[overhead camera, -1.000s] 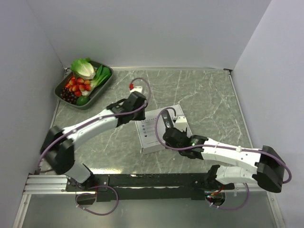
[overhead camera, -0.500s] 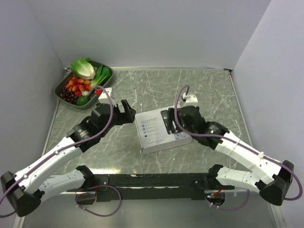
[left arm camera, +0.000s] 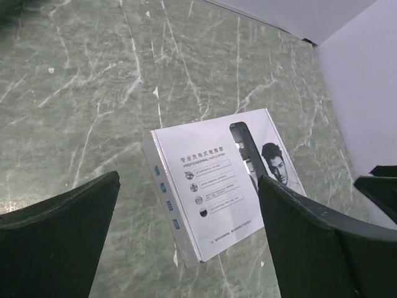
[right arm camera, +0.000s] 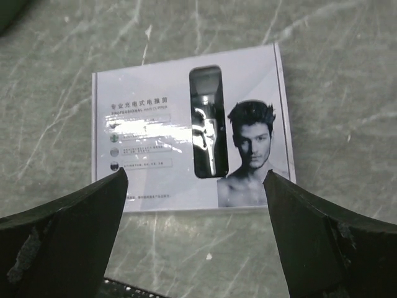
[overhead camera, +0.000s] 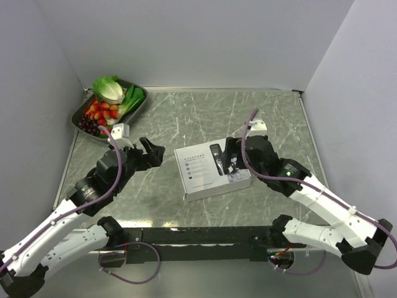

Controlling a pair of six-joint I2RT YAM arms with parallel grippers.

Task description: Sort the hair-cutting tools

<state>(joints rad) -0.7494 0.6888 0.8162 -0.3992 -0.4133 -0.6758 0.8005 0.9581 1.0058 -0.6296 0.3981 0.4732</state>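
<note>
left gripper [overhead camera: 155, 153]: fingers spread, empty, left of box [overhead camera: 208, 177], apart from it | right gripper [overhead camera: 231, 154]: fingers spread, empty, over box's right end | clipper [right arm camera: 206, 121]: shows in dark slot on box top; window or print unclear | box: flat on table [overhead camera: 186, 118], centre | tray [overhead camera: 129, 119]: far-left corner

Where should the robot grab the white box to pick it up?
Probably at both ends, with one tool at each end. The white box lies flat on the table, so only its thin walls stand free. The open right tool looks down on it. Whether one tool alone opens wide enough, I cannot tell.
</note>
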